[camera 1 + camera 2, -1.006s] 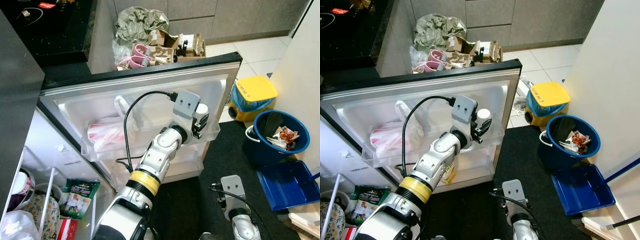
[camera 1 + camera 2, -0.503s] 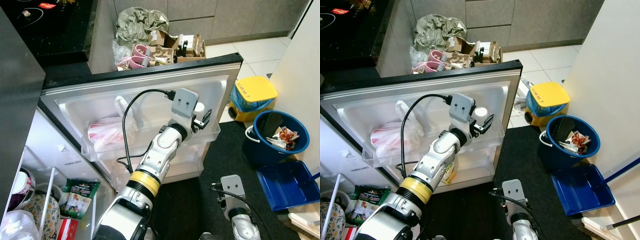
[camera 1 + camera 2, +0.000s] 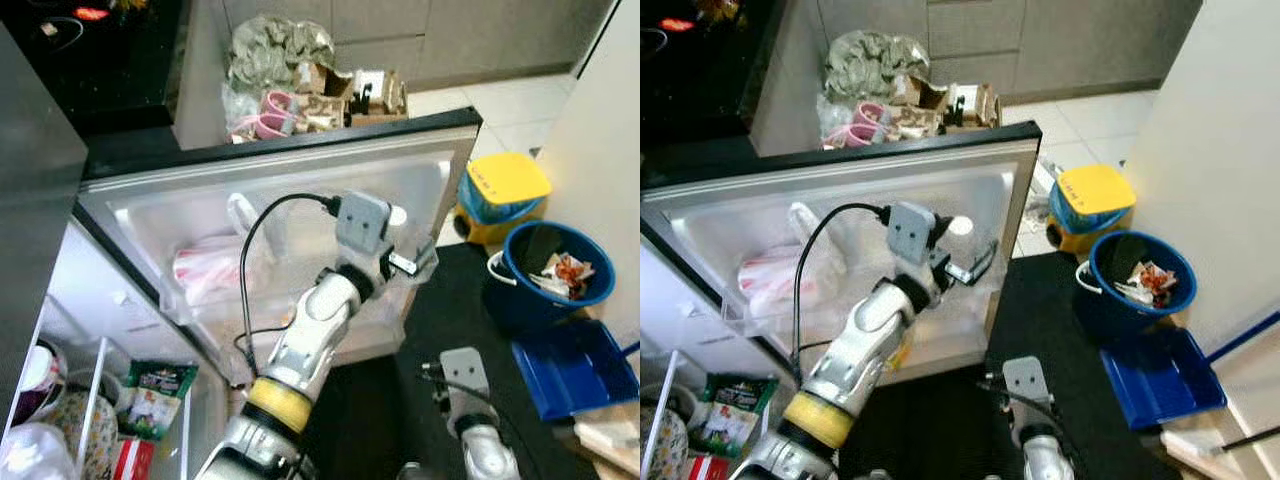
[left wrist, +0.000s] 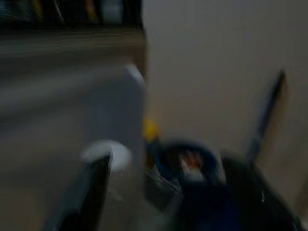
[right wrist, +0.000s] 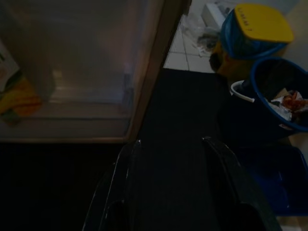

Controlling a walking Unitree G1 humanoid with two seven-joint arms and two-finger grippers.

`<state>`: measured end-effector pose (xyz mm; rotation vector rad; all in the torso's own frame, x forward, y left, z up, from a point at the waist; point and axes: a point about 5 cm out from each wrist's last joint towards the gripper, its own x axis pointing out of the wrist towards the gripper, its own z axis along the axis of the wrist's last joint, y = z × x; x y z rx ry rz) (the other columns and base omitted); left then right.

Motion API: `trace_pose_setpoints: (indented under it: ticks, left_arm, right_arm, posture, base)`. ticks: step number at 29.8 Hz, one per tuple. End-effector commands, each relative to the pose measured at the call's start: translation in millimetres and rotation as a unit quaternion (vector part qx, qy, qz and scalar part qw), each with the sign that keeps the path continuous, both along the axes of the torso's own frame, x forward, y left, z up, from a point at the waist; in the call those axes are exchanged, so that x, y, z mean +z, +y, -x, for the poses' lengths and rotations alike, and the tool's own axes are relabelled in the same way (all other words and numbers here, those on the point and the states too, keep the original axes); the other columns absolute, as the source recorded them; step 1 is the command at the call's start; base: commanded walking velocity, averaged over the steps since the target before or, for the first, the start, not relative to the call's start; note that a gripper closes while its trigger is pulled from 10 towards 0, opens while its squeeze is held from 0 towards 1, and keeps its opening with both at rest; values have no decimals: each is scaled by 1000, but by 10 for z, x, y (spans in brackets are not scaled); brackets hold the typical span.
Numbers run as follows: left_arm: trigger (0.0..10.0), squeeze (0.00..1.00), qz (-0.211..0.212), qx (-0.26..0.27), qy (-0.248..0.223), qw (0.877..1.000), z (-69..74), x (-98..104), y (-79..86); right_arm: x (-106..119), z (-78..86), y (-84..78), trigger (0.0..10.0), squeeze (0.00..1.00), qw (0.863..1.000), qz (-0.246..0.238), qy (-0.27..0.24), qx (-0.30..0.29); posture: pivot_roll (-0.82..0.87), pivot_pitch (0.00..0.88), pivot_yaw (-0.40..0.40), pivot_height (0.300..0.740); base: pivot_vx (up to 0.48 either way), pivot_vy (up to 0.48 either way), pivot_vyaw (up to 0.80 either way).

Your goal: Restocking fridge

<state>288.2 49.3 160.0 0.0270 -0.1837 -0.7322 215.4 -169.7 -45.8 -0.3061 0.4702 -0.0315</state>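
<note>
One white-capped bottle [image 3: 397,215] prob. just behind left claw [image 3: 412,258]

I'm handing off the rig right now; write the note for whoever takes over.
Left hand: open, empty, at the upper shelf of the open fridge door, next to the white-capped bottle standing in that shelf.
Right hand: open, idle, low over the dark mat.
Red-and-white bag sits in the same shelf.
Done: bottle is in the door.
Left: pull the arm clear, continue restocking.

Blue bucket [image 3: 548,275], yellow bin [image 3: 508,187], dustpan [image 3: 570,370]
</note>
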Motion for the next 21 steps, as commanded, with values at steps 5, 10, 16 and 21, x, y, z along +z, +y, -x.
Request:
trace_pose_setpoints:
  ticks: [5, 10, 16, 21]
  left_arm:
    - [10000, 0, -6, -10, 6, 1000, 299, 68, 336]
    - [10000, 0, -74, -21, 14, 997, 522, -52, 498]
    - [10000, 0, -146, -7, 68, 987, 636, -339, 703]
    - [10000, 0, -164, 57, 155, 973, 740, -630, 944]
  right_arm:
    - [-74, 85, 26, 10000, 0, 1000, -4, 22, 0]
    - [-57, 38, 62, 10000, 0, 1000, -6, 21, 6]
    - [-48, 16, 85, 10000, 0, 1000, -7, 20, 9]
    - [-55, 30, 88, 10000, 0, 1000, -6, 21, 9]
  posture:
    - [39, 117, 41, 740]
    - [59, 104, 38, 740]
    - [56, 98, 44, 740]
    - [40, 108, 58, 740]
  base:
    - [0, 0, 0]
    - [0, 0, 0]
    - [0, 0, 0]
    - [0, 0, 0]
